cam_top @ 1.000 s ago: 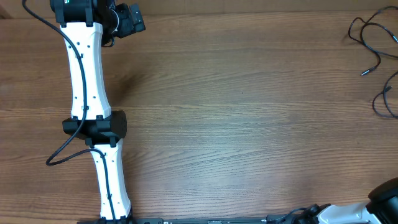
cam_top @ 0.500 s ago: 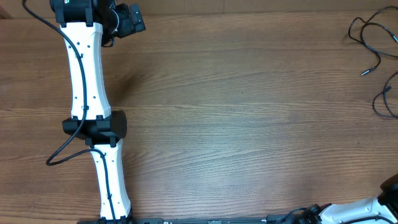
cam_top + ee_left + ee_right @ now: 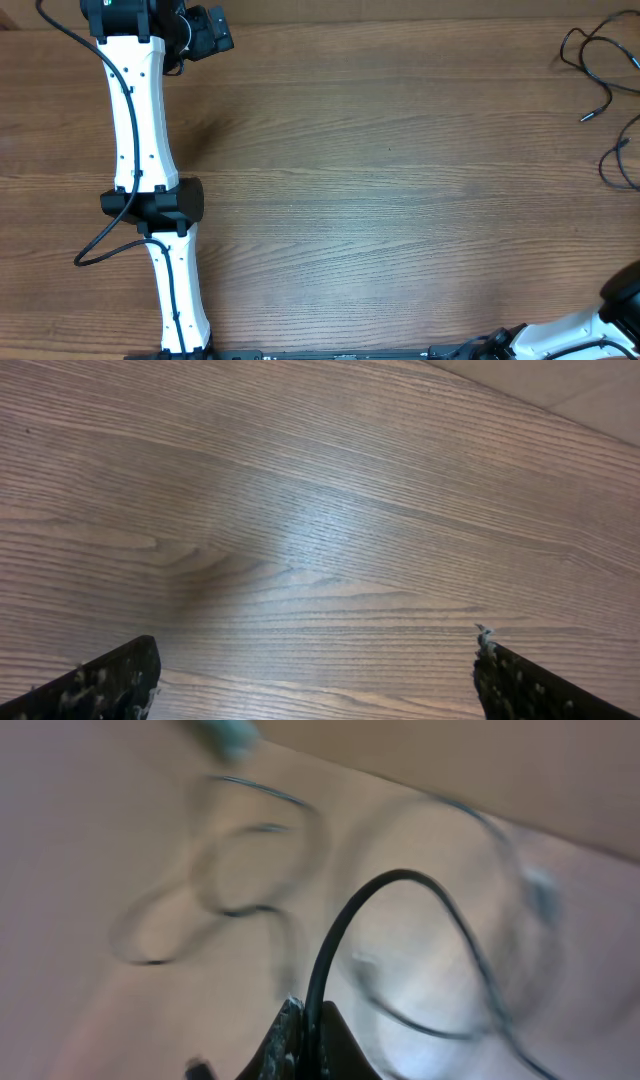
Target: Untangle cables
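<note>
Thin black cables (image 3: 590,60) lie in loose strands at the table's far right edge, one with a small plug end (image 3: 588,117), and another loop (image 3: 615,165) sits below them. In the right wrist view my right gripper (image 3: 312,1017) is shut on a black cable (image 3: 395,878) that arches up from between the fingers. Blurred loops (image 3: 235,870) of cable lie on the wood beyond it. My left gripper (image 3: 205,35) sits at the far left corner. It is open (image 3: 315,647) over bare wood, far from the cables.
The left arm (image 3: 140,150) stretches along the left side of the wooden table (image 3: 400,180), with its own thick black cable (image 3: 100,245) looping beside it. Part of the right arm (image 3: 620,305) shows at the bottom right corner.
The right arm at the bottom right corner drew partly out of the overhead view and came back a little. The left arm and the cables at the right edge have not moved.
</note>
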`<state>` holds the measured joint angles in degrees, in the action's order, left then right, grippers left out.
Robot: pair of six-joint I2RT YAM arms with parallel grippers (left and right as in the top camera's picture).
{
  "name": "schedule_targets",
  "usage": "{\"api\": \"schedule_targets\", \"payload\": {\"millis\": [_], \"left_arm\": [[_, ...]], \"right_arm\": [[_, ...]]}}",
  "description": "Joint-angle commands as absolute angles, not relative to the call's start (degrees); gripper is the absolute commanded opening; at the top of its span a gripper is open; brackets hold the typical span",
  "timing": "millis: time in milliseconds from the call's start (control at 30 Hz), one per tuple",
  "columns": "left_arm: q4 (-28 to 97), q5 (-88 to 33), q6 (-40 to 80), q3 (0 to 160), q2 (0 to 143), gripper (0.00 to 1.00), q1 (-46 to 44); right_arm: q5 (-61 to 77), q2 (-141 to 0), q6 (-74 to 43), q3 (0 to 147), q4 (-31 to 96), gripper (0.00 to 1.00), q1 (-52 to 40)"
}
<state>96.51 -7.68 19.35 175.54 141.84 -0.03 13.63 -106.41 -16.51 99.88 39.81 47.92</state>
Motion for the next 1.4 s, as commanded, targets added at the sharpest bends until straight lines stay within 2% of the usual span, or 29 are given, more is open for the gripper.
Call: {"api": "schedule_targets", "payload": {"millis": [0, 133, 467, 800, 900, 1367], "left_arm": [[96.7, -7.0, 19.7, 176.8, 139.8, 1.00, -0.8], [96.7, -7.0, 19.7, 176.8, 139.8, 1.00, -0.8], [96.7, -7.1, 19.7, 176.8, 139.8, 1.00, -0.8], [96.7, -7.0, 19.7, 176.8, 139.8, 1.00, -0.8], [96.7, -7.0, 19.7, 176.8, 139.8, 1.00, -0.8], [96.7, -7.0, 19.7, 176.8, 139.8, 1.00, -0.8]], "right_arm": [[17.5, -104.8, -16.0, 111.1, 39.5, 0.04, 44.3], [17.2, -104.8, -17.5, 120.0, 35.7, 0.04, 40.7], [17.2, -104.8, -39.3, 127.5, 9.6, 0.04, 34.7], [16.4, -103.1, -31.7, 127.5, 27.6, 0.04, 36.8], [16.3, -100.8, -28.1, 127.5, 28.2, 0.04, 38.1], [16.2, -89.9, -28.0, 129.5, 23.8, 0.04, 46.9]]}}
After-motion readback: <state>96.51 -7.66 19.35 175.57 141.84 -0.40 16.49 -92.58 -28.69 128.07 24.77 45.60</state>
